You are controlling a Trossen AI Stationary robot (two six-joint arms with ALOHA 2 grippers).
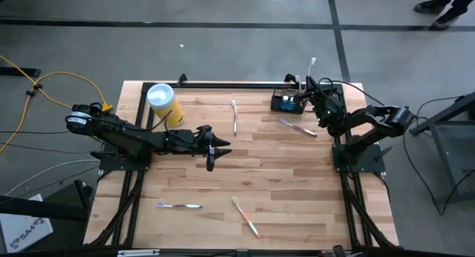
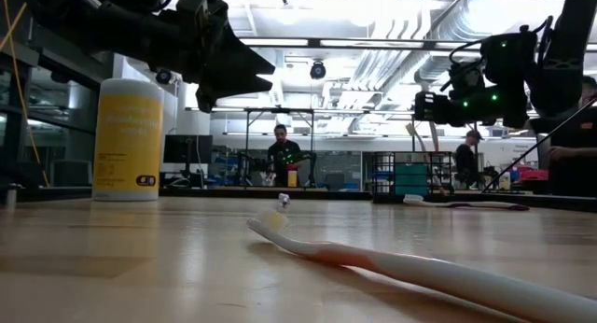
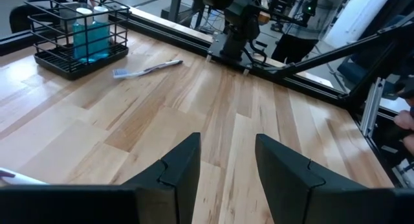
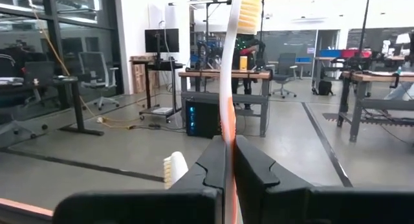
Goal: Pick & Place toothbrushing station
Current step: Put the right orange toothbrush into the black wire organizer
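Right wrist view shows the right claw (image 4: pixel 229 156) pinched shut on a toothbrush (image 4: pixel 228 81), whose white and orange handle stands straight up between the two dark fingers with the bristle head at the top. A second toothbrush (image 4: pixel 173 169) peeks up just beside the fingers. Holding the brush upright like this looks meant for lowering it handle-first into a compartment.

Just below and beside that claw, seen from above, sits the black wire basket (image 1: pixel 286 102), at the far edge of the table (image 1: pixel 297 183) with something blue inside it. The claw hangs over the basket's side nearest its own arm, so I judge the drop to be close at hand. Another loose toothbrush (image 1: pixel 298 127) lies on the wood just on the near side of the basket, probably next in line.

Farther off, toward the middle of the table, the left claw (image 1: pixel 214 154) waits with its fingers parted and nothing between them, pointed across toward the right arm's base. Behind its arm stands a yellow can (image 1: pixel 165 102) with a white lid. More brushes lie scattered: one (image 1: pixel 234 116) mid-table, two (image 1: pixel 179 206) (image 1: pixel 245 216) near the front edge.
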